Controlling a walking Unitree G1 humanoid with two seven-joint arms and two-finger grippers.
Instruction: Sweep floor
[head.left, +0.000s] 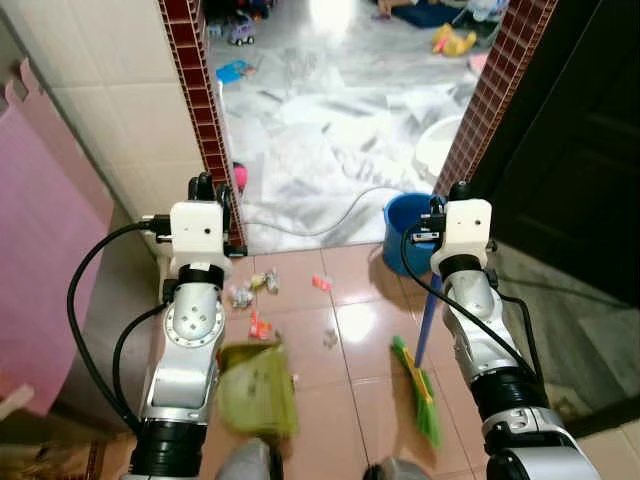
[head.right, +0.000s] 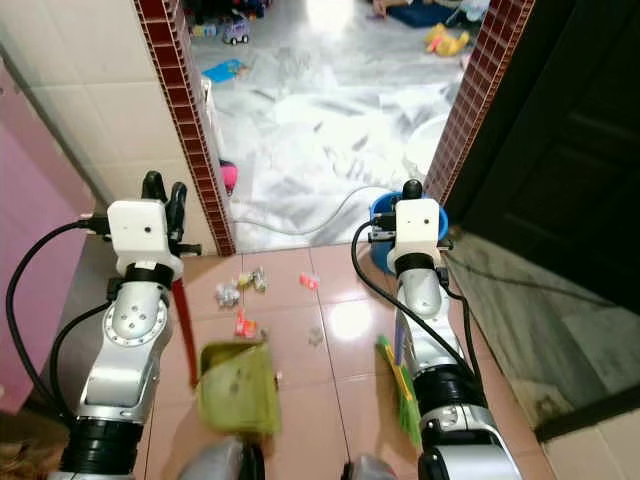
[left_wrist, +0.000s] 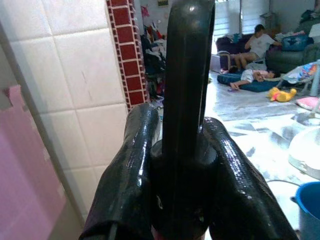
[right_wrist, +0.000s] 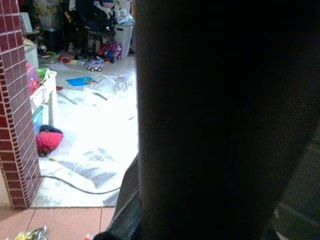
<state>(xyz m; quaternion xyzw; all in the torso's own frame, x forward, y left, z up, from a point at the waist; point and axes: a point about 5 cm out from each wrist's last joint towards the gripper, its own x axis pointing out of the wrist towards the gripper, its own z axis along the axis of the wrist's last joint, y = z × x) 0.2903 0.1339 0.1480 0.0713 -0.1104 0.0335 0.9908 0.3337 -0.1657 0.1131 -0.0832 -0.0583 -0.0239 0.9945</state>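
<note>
Below you, the left gripper (left_wrist: 175, 165) is clenched on the dark handle of the green dustpan (head.right: 238, 387), which is held above the pink tile floor (head.left: 350, 330). Your right gripper (head.left: 458, 192) holds up the blue-handled broom (head.left: 421, 375); its finger state cannot be told. Scraps of litter (head.left: 262, 325) lie between dustpan and broom, near the doorway, beside a blue bucket (head.left: 400, 225).
</note>
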